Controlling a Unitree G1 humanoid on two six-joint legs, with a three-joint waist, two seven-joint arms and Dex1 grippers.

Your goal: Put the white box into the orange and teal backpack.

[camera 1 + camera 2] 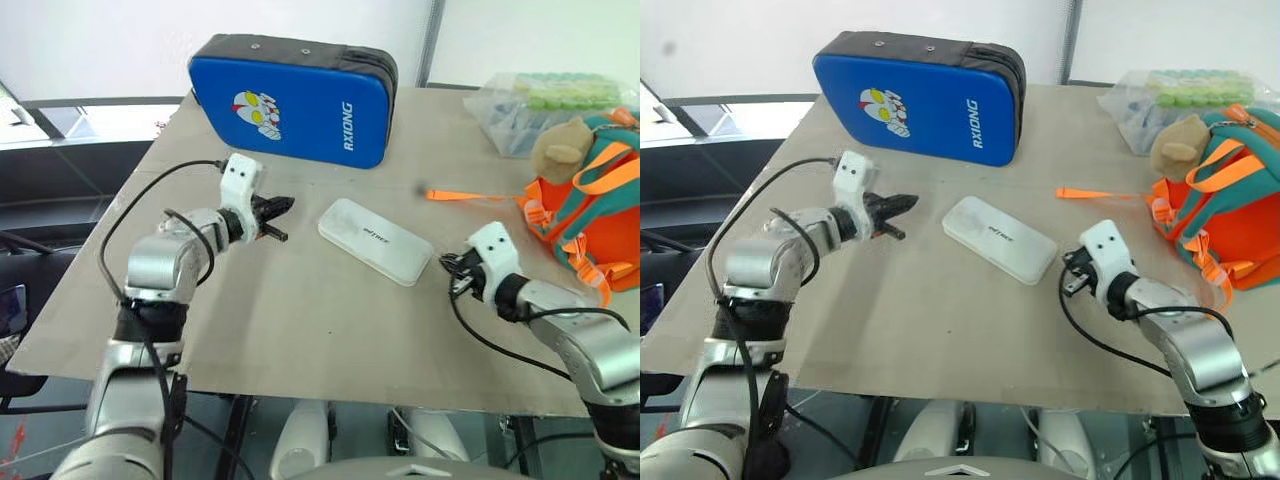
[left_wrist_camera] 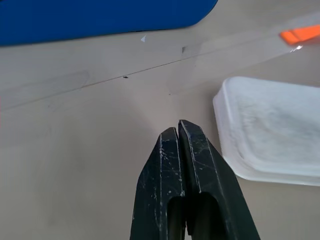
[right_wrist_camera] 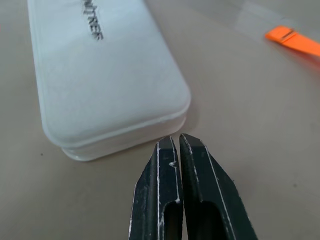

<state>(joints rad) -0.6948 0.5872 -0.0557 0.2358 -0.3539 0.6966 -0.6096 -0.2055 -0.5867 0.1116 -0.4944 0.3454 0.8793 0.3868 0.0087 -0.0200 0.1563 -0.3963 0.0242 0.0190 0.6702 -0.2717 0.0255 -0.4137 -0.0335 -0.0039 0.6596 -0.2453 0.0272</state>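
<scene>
While nothing is yet held, the contents of the bench [image 1: 300, 330] run as follows, near edge to far.

Item: right gripper [image 1: 452, 268], near the bench's right edge, jaws pressed fully together and empty, tips aimed at the closest short end of the white box and still moving just short of it; from the right wrist view a small gap of bare bench lies between tips and box.

Item: left gripper [image 1: 280, 207], toward the left side, raised over the bench, jaws likewise closed tight on nothing, pointing toward the box's opposite short end but standing clearly apart from it.

Item: white box [image 1: 375, 240], flat on the bench at about its middle, lying on a slant between the two grippers, small dark lettering up. Touched by neither.

Item: loose orange strap [image 1: 470, 195], trailing across the bench from the backpack toward the centre, beyond the box.

Item: orange and teal backpack [image 1: 590, 215], at the right edge, well apart from the box, tan plush animal [image 1: 563, 145] on its top. Whether its opening is unzipped cannot be told.

Item: blue zippered case [image 1: 290, 100], standing at the far edge, left of centre. Clear plastic bag [image 1: 545, 105] at the far right corner.

Step in hand, by judgement: approach to the box, pickup not begun. Next move calls for parting the jaws wide enough to take the box's thickness or width, then closing on it before carrying it right to the backpack.
</scene>
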